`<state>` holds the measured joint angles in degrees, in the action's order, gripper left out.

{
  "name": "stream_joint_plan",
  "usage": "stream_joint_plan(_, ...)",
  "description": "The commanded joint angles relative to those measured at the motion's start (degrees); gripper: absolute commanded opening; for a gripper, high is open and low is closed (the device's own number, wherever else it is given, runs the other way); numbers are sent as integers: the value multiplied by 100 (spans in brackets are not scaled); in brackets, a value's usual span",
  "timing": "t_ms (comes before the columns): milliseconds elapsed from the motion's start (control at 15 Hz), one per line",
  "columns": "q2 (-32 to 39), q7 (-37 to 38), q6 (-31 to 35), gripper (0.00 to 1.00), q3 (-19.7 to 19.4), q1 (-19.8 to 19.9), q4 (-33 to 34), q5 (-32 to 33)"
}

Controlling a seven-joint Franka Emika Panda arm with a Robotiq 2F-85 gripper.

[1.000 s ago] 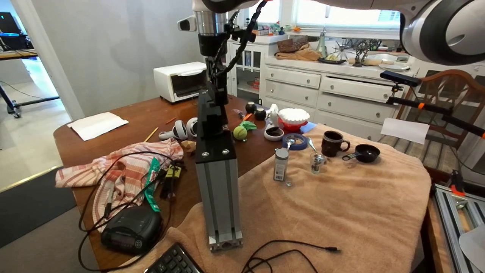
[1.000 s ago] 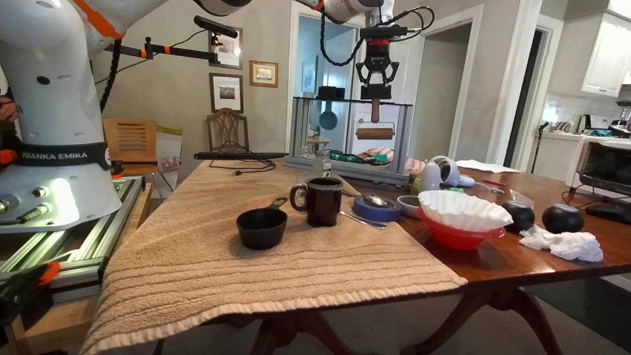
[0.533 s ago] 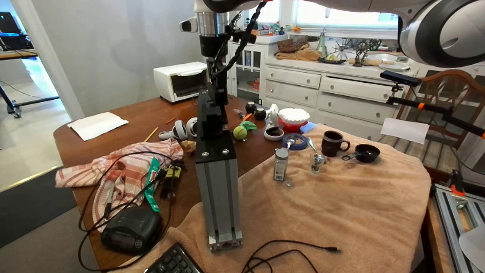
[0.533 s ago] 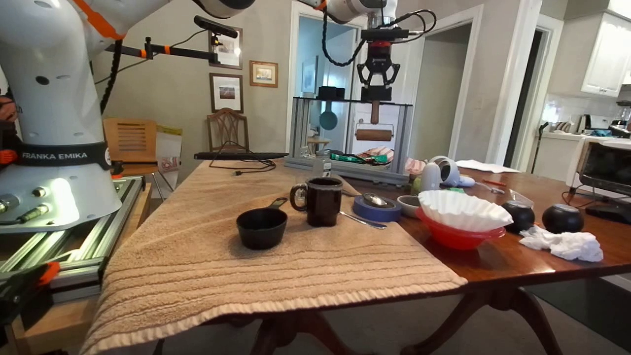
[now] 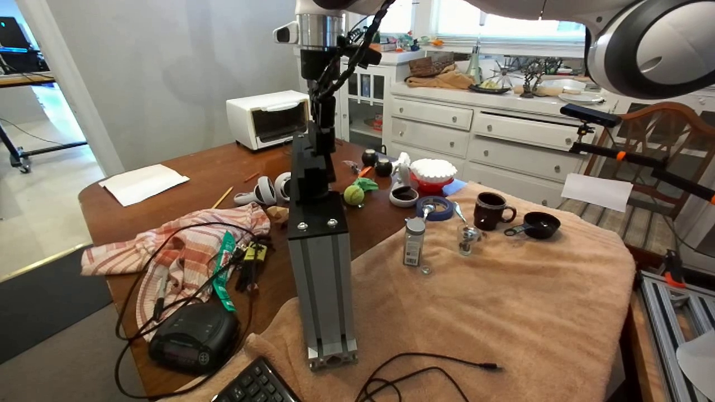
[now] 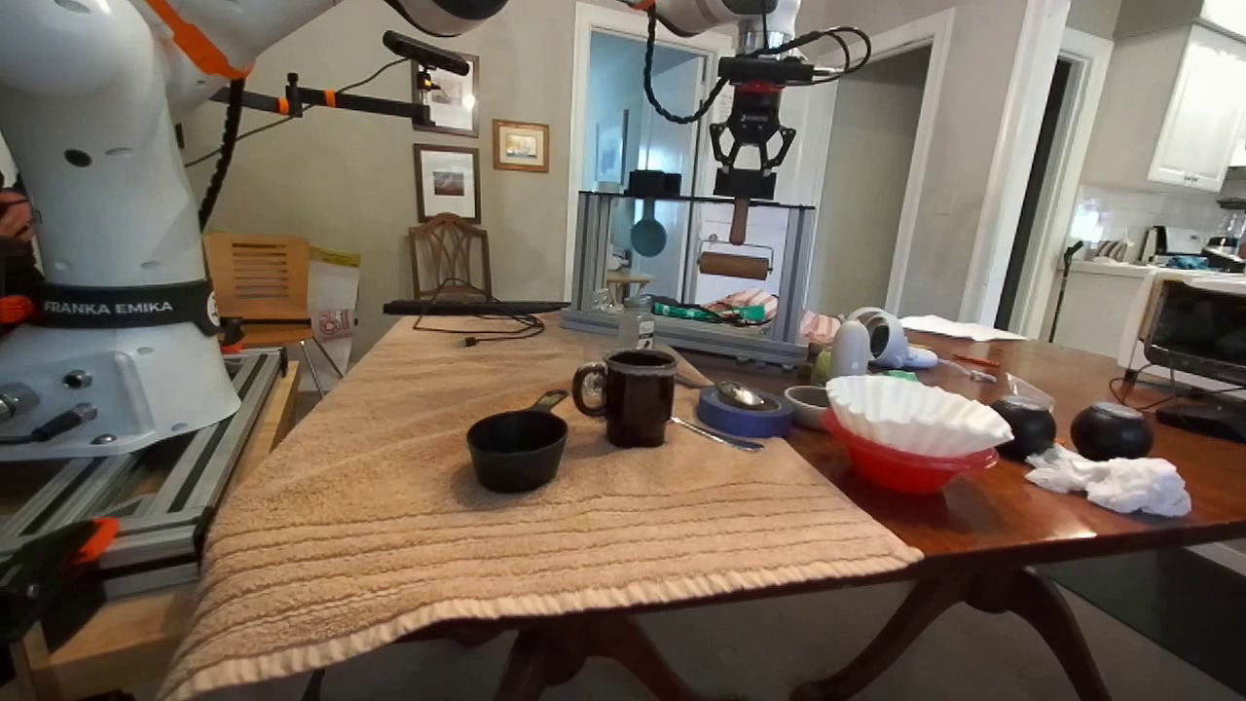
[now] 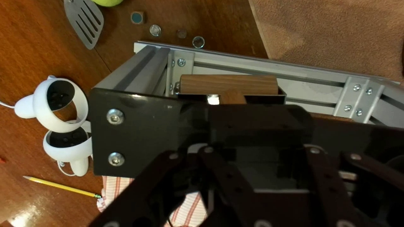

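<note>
- Wooden roller: smooth brown cylinder, grain showing, carried in a metal bracket; hangs above the desk, under the right part of the stand in an exterior view.
- Handle: plain brown wood, leaning slightly, rising to a dark block at plate height.
- Tool: black, linked fingers at the dark block; whether they clamp it or stand loose around it cannot be told.
- Stand: grey grooved metal posts, glossy black plate with bright screws. Its near post hides the roller in an exterior view; the plate covers part of the space below in the wrist view.
- Teal scoop: round-bowled, hanging left of the roller.
- Desk: polished red-brown wood, partly under a tan terry towel.
- On the towel: glossy brown mug; black measuring cup, nearer and left.
- Right of these: blue tape roll; red bowl bearing a white fluted coffee filter.
- Beside the stand: two white ringed controllers; slotted spatula; yellow pencil; striped cloth.
</note>
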<state>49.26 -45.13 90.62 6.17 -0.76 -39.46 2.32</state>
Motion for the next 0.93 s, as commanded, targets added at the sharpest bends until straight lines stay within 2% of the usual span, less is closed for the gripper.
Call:
stream_joint_plan(0, 0, 0, 0, 47, 4, 3, 8, -4)
stream_joint_plan(67, 1, 0, 0, 22, 5, 3, 11, -5)
stream_joint_plan(267, -61, 322, -35, 22, -156, -165, -9, 198)
stream_joint_plan(867, -11, 822, -14, 22, -208, -306, 139, 313)
